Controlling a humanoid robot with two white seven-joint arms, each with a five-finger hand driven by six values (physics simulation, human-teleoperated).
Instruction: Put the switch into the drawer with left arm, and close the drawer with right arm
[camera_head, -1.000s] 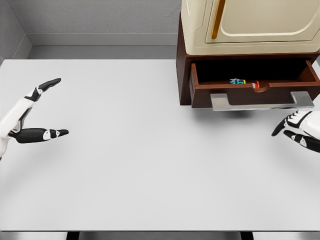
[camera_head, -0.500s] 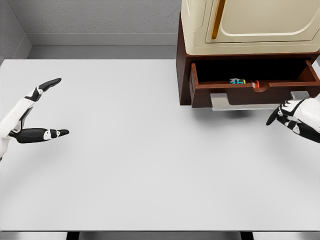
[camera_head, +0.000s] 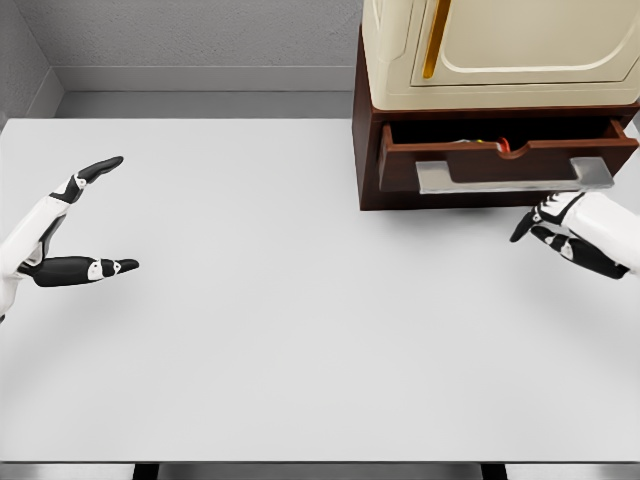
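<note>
One view only, taken from my head, looking down and forward over the table (camera_head: 300, 350).

The camera sits above the near edge and tilts toward the far wall, so the white tabletop fills most of the picture. My left hand (camera_head: 62, 232) enters at the left edge and my right hand (camera_head: 580, 232) at the right. The brown cabinet (camera_head: 366, 150) stands at the upper right, the cream box on it cropped by the top edge. No second view shares this scene.

A white table (camera_head: 280, 330) bears a brown drawer cabinet (camera_head: 366, 150) at its far right corner.
</note>
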